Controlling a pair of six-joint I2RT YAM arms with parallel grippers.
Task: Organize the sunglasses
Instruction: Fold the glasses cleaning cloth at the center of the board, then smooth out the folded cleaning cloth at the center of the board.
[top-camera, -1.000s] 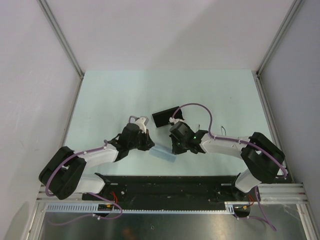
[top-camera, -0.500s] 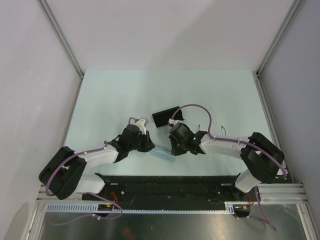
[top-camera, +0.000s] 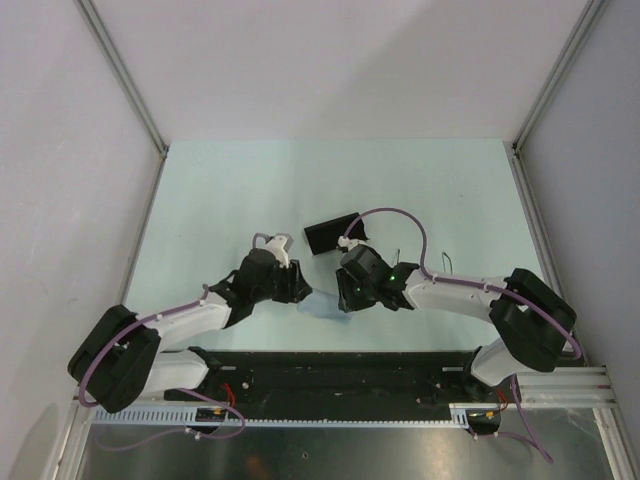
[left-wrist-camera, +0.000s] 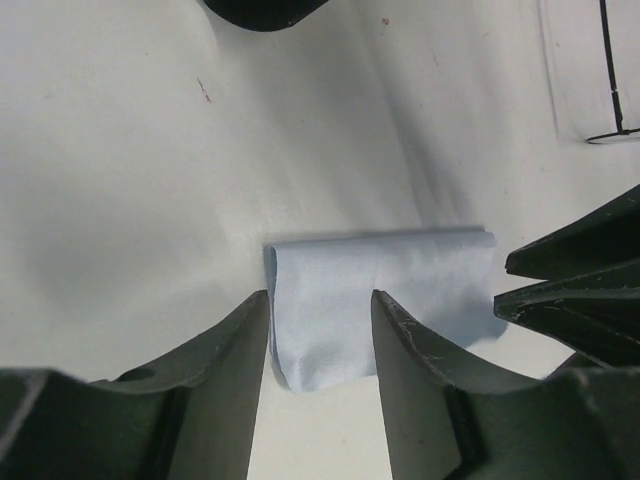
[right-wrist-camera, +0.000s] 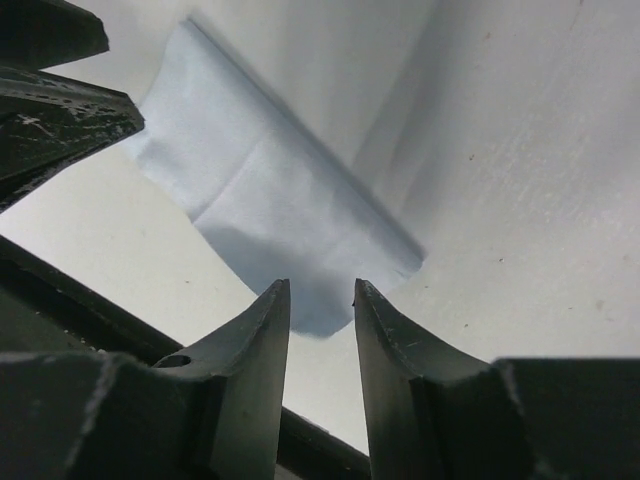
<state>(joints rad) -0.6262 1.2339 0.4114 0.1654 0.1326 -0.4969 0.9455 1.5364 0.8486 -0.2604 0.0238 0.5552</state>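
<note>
The sunglasses (top-camera: 445, 264) show only as thin dark wire on the table right of the right gripper; one see-through lens (left-wrist-camera: 600, 70) sits at the left wrist view's top right. A folded light blue cloth (top-camera: 322, 303) lies flat on the table between the two grippers. My left gripper (top-camera: 301, 291) stands open at the cloth's left end (left-wrist-camera: 380, 290), its fingers either side of the edge. My right gripper (top-camera: 346, 296) stands open at the other end (right-wrist-camera: 270, 190), its tips just clear of the cloth. Neither holds anything.
A black oblong case (top-camera: 335, 235) lies just beyond the grippers, and its edge (left-wrist-camera: 265, 10) shows in the left wrist view. The black base rail (top-camera: 330, 365) runs close in front of the cloth. Grey walls enclose the table (top-camera: 250, 190).
Both grippers went from shut to open and let go of the cloth, which now lies folded on the table. The arms shifted only slightly.
</note>
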